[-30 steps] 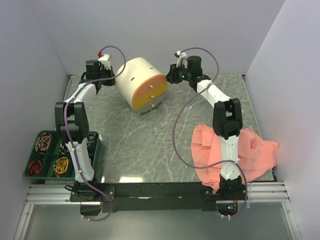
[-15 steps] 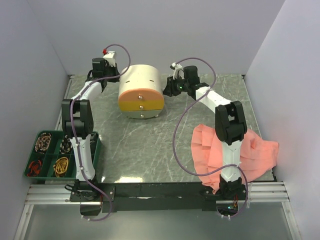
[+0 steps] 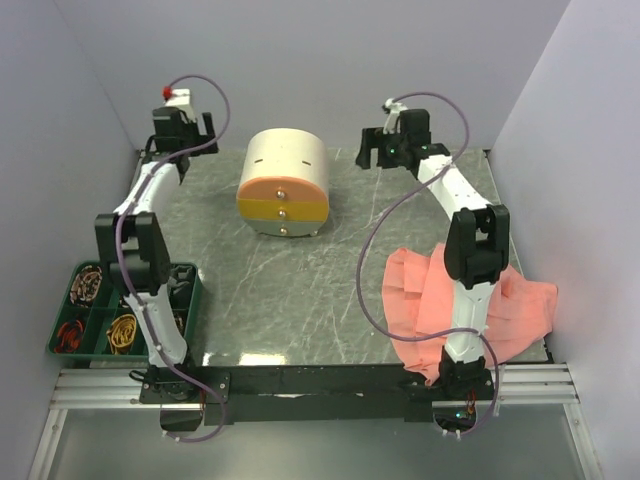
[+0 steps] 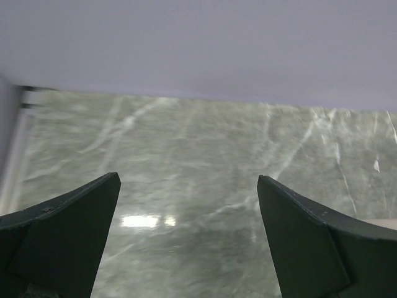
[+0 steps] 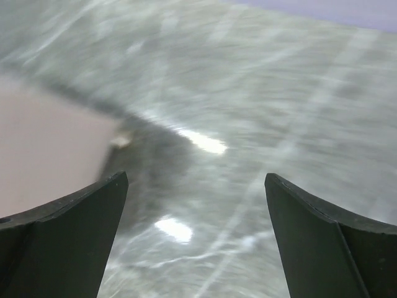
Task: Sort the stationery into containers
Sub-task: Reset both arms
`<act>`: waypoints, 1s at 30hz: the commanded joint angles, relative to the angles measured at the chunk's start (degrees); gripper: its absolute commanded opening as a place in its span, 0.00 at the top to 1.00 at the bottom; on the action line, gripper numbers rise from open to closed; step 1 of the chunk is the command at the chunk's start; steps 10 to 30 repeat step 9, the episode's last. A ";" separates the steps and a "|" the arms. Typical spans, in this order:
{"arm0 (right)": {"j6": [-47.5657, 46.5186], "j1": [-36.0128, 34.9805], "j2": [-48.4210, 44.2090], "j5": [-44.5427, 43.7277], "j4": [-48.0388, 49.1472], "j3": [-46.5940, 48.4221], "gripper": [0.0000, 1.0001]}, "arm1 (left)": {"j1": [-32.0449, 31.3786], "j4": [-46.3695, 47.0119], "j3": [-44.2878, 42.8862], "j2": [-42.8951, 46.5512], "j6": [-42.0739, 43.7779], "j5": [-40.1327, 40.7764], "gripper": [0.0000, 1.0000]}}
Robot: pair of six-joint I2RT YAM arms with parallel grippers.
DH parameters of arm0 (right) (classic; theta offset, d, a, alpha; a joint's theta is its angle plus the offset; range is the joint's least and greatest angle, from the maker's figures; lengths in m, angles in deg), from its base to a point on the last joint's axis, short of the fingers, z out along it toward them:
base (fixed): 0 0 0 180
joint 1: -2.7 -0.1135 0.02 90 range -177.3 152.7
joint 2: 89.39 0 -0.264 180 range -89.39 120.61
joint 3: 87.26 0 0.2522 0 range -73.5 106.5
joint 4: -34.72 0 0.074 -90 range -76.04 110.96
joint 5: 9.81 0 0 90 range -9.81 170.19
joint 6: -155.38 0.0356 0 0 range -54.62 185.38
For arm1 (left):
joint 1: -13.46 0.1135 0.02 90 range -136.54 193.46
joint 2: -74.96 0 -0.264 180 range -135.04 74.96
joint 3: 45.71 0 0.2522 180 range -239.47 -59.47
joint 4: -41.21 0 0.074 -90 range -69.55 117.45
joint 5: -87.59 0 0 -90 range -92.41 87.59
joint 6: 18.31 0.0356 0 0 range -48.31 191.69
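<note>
A green marbled table [image 3: 300,300] is seen from above. A salmon-pink cloth [image 3: 525,300] is spread at its near right, partly under the right arm. A cream drum-shaped cabinet [image 3: 285,158] is set at the far middle, between the two wrists and apart from both; its yellow-orange drawers [image 3: 283,200] are turned towards the arm bases. A green tray [image 3: 194,295] is placed at the near left corner. The left gripper [image 4: 189,236] and right gripper [image 5: 195,236] are each held with fingers spread wide, nothing between them.
</note>
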 commanded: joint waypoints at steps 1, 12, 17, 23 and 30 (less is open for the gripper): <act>4.42 0.26 -1.78 -17.11 -7.17 2.65 0.00 | 1.71 0.19 3.32 8.41 2.77 1.44 0.01; 3.37 0.17 -5.90 -17.05 -5.95 -0.78 0.00 | 3.38 -1.13 7.72 13.33 4.09 -0.32 0.00; 3.37 0.17 -5.90 -17.05 -5.95 -0.78 0.00 | 3.38 -1.13 7.72 13.33 4.09 -0.32 0.00; 3.37 0.17 -5.90 -17.05 -5.95 -0.78 0.00 | 3.38 -1.13 7.72 13.33 4.09 -0.32 0.00; 3.37 0.17 -5.90 -17.05 -5.95 -0.78 0.00 | 3.38 -1.13 7.72 13.33 4.09 -0.32 0.00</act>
